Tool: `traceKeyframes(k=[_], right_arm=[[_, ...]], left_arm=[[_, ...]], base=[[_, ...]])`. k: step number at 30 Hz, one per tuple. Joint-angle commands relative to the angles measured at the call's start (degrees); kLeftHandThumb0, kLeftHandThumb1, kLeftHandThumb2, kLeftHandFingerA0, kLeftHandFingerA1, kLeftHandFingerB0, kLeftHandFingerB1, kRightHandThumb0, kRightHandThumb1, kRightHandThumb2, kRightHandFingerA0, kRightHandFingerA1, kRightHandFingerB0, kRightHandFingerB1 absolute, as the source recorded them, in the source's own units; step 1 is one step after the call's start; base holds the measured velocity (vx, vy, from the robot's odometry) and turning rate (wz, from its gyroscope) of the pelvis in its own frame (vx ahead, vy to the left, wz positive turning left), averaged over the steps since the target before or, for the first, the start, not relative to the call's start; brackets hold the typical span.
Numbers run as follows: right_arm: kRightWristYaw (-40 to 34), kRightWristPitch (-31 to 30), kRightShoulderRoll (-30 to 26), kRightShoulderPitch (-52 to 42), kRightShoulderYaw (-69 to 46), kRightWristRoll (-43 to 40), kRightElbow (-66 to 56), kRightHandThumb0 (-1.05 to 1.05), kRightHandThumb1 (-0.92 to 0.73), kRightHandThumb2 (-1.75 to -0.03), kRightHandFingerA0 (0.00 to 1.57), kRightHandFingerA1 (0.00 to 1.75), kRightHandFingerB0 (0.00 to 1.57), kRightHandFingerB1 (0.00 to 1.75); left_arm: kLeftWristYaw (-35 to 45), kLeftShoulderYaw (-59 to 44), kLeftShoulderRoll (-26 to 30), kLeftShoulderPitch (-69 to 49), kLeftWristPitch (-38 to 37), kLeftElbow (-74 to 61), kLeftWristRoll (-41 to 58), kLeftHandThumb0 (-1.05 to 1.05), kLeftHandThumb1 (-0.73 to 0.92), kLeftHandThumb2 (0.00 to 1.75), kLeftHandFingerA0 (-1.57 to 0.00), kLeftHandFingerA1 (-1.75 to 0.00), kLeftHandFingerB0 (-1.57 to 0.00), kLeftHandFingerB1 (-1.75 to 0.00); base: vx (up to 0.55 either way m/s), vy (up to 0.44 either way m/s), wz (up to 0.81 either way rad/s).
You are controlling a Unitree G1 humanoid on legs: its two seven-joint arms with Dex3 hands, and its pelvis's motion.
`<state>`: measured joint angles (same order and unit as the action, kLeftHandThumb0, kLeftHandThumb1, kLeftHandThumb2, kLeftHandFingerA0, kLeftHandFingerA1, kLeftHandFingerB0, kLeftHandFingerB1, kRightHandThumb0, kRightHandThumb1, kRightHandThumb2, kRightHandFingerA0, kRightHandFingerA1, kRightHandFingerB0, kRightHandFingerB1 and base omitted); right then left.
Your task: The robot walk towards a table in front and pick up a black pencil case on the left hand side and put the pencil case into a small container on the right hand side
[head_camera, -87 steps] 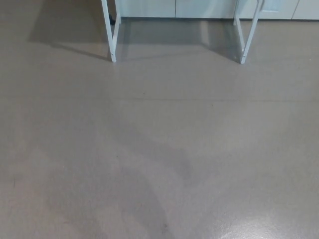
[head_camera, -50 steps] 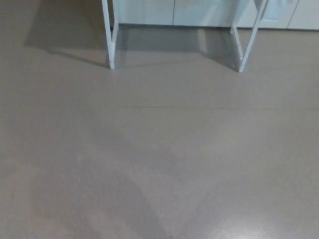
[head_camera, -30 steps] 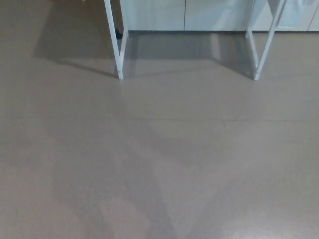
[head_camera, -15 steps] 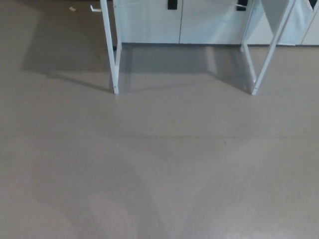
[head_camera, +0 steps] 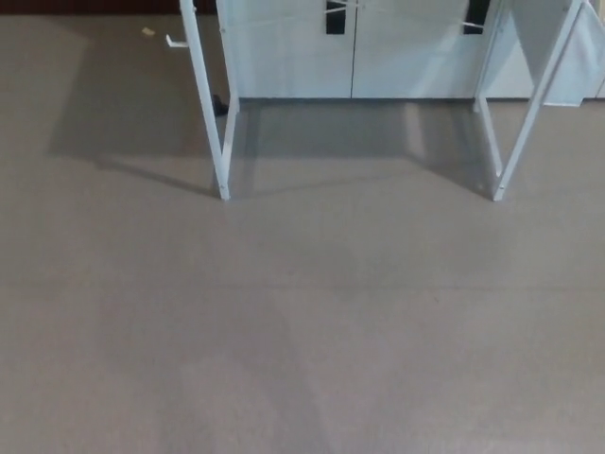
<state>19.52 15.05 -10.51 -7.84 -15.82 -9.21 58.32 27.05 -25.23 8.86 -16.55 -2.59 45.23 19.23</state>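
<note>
Grey floor (head_camera: 302,331) fills most of the head view, with only the white legs of the table ahead showing at the far edge: the left leg (head_camera: 210,113) and the right leg (head_camera: 522,113), each a pair of slanted bars meeting at a foot. Behind them stands a white cabinet (head_camera: 354,57) with two dark handles near the top edge. A small pale scrap (head_camera: 148,31) lies on the floor at far left, beside a short white piece (head_camera: 175,42) I cannot identify.

Neither hand is in view, so whether the fingers are open, closed or gripping anything cannot be told. The pencil case and the container are also out of sight; judging by the task, both should sit on the tabletop, which lies above the frame.

The likely risk from here is the approach itself: a walk that drifts sideways could bring a foot against a table leg and shake the table, or leave the robot off-centre and stretch the reach to the case on the left. Stopping too far back would cause the same strain.

No brand, label or readable writing shows anywhere.
</note>
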Motion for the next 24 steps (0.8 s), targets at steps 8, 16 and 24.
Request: traceKeyframes(k=[8,16,24], right_arm=[[-0.83,1.86,-0.67,-1.23,1.21,0.83,-0.44,-0.41,-0.47,-0.7,0.47,0.53,0.36,0.47],[-1.24,1.9,-1.01,-0.9,1.79,1.21,-0.15,-0.42,-0.47,-0.71,0.48,0.53,0.35,0.46],[-0.96,1.74,-0.87,-0.99,1.65,0.96,-0.3,-0.41,-0.46,-0.7,0.47,0.53,0.36,0.47]], left_arm=[[-1.02,0.52,1.29,-0.07,-0.48,0.35,-0.38,-0.16,0.48,0.54,-0.44,-0.4,-0.3,-0.33],[-0.9,0.99,1.18,-0.31,-0.54,-0.75,-0.21,-0.14,0.49,0.54,-0.4,-0.4,-0.28,-0.33],[-1.71,1.23,1.31,-0.38,-0.17,-0.79,-0.33,-0.16,0.49,0.54,-0.42,-0.39,-0.3,-0.34]], base=[[0.19,0.118,-0.13],[0.19,0.167,0.0],[0.21,-0.111,0.04]])
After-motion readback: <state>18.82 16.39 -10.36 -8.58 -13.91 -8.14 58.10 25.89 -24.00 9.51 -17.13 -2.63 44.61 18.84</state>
